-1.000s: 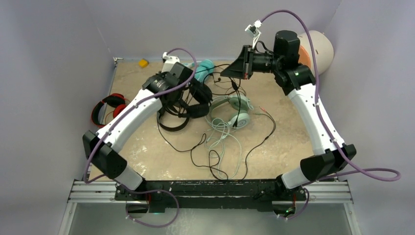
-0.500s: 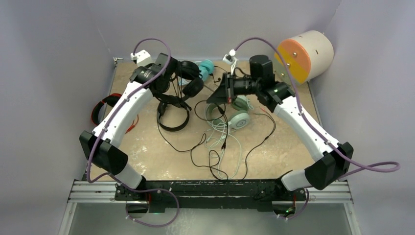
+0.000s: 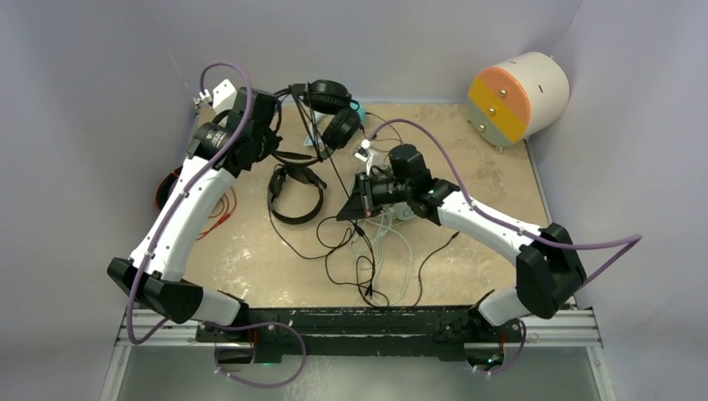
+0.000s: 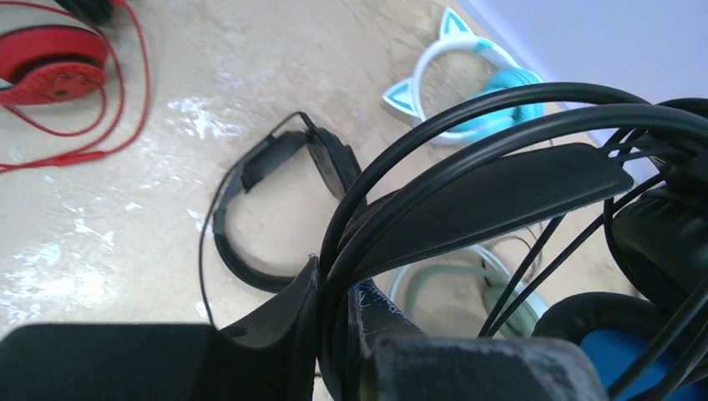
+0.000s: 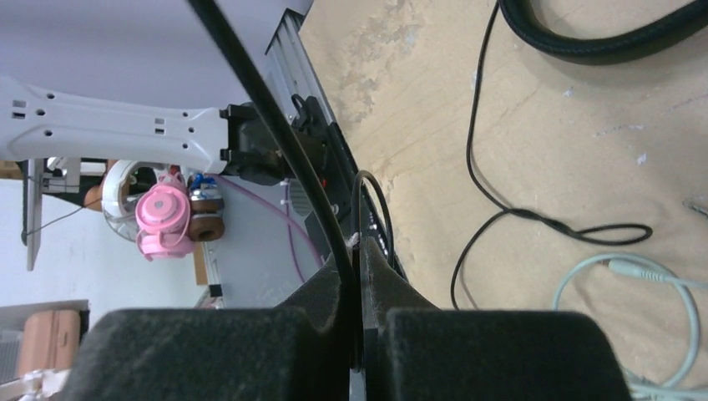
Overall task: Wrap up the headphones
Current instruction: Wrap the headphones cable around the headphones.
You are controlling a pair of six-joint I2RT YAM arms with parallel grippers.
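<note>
Mottled sandy tabletop [image 3: 242, 267] under pale lilac walls carries the tangle. The left gripper [image 4: 334, 305] is clamped on the twin wire hoops of the black headset with the blue inner band [image 4: 493, 180], which hangs clear of the board just past its fingertips, its padded matte cups to the fingers' right. Lifting it looks meant to free the cord for winding. The right gripper [image 5: 357, 276] has its foam-faced fingers [image 5: 225, 351] pressed together on a thin glossy black cable [image 5: 280, 134], apparently that headset's, which runs taut up and away from the tips. Beneath the left fingers lie the small all-black headset [image 4: 259, 209] and the mint-green headset [image 4: 451, 270]. Farther beyond them are the teal cat-eared headset [image 4: 513, 81] and the red headset [image 4: 50, 63].
</note>
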